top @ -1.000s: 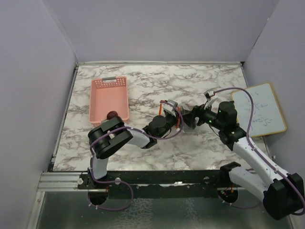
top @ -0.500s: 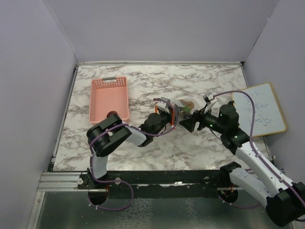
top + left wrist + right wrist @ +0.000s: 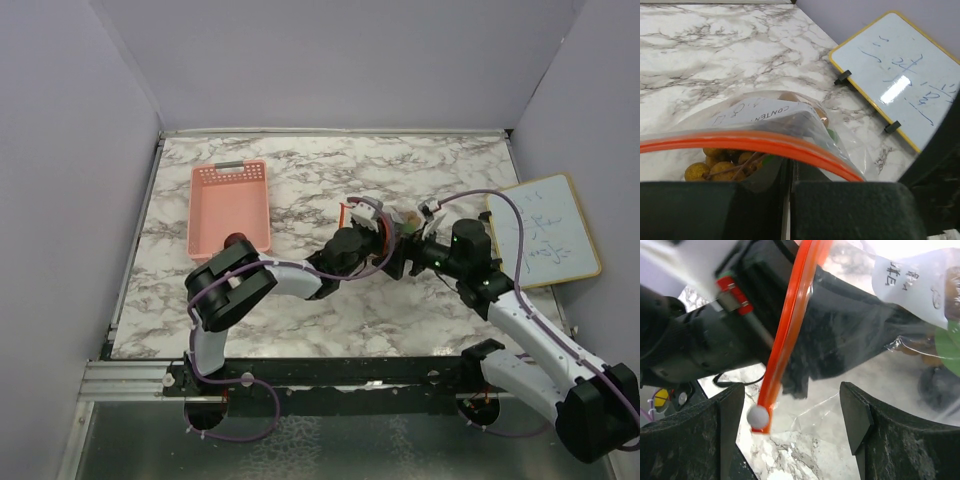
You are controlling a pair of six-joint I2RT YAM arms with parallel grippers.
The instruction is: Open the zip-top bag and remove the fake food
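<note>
Table (image 3: pixel 300 170) carries a pink basket (image 3: pixel 205 215) at 10 o'clock and a whiteboard (image 3: pixel 545 230) at 3. Near the middle I see the zip-top bag (image 3: pixel 765 115), my left gripper (image 3: pixel 790 185) clamped tight just under its mouth. My right gripper (image 3: pixel 792 410) stands wide, jaws straddling the orange zip strip (image 3: pixel 790 315) without closing on it. Golden grapes (image 3: pixel 715 167) lie inside the bag.

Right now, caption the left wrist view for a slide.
Left gripper pinches the zip-top bag, fake food inside, whiteboard beyond.

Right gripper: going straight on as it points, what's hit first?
Likely the orange zip strip of the zip-top bag, between the open fingers of the right gripper; the left gripper holding the bag is just behind. Depth unclear.
</note>
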